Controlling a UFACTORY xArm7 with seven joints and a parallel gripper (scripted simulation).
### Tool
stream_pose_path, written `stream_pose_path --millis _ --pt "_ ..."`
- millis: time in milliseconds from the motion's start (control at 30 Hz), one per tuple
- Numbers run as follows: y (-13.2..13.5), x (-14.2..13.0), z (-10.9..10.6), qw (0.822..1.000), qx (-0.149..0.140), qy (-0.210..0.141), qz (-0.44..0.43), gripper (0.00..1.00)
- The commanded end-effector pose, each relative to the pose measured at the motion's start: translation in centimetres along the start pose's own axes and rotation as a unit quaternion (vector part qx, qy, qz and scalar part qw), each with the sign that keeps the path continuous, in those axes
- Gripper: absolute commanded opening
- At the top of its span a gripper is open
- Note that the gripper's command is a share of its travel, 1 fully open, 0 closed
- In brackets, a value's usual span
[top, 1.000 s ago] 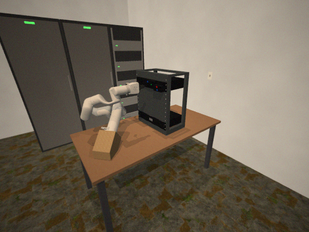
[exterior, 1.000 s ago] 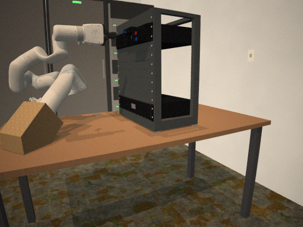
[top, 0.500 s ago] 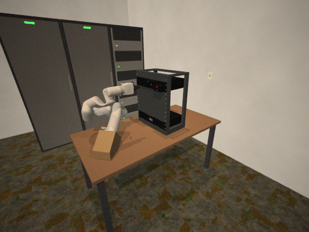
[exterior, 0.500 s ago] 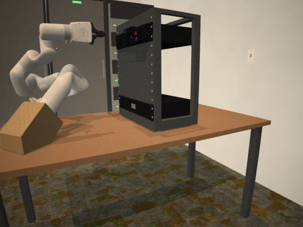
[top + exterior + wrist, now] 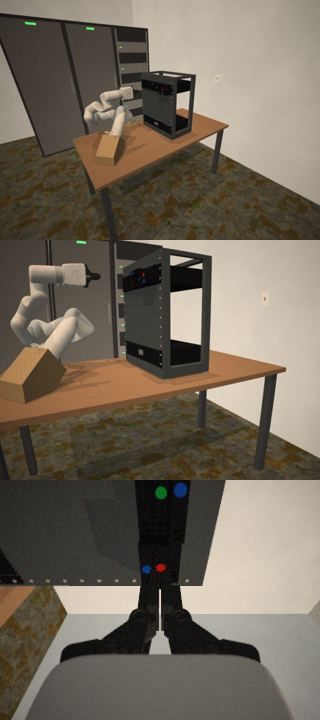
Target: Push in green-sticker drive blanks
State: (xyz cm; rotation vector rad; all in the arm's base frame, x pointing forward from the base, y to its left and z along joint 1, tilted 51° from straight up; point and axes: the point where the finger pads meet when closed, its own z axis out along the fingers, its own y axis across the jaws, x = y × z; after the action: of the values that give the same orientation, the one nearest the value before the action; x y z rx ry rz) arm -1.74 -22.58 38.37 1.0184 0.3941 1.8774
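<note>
Though shut, claw (image 5: 97,275) short of chassis (image 5: 140,276).

stickers: 1 green (image 5: 160,493) | 2 blue (image 5: 180,490) | 1 red (image 5: 160,567) | rack (image 5: 165,317): 1 | cardboard box (image 5: 31,374): 1 | table (image 5: 232,369): 1

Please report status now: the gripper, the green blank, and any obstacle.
Gripper shut, empty, off the rack. Green blank appears set deeper than the red one; latch not confirmable. Nothing between gripper and chassis front.
</note>
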Motion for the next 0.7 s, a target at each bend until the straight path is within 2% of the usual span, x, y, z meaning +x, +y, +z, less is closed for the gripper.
stream_pose_path --millis 0,200,667 --pt "-0.1 0.1 -2.0 1.000 0.000 0.000 -0.001 0.00" --pt "-0.1 0.1 -3.2 1.000 0.000 0.000 -0.001 0.00" --pt "-0.1 0.1 -3.3 1.000 0.000 0.000 -0.001 0.00"
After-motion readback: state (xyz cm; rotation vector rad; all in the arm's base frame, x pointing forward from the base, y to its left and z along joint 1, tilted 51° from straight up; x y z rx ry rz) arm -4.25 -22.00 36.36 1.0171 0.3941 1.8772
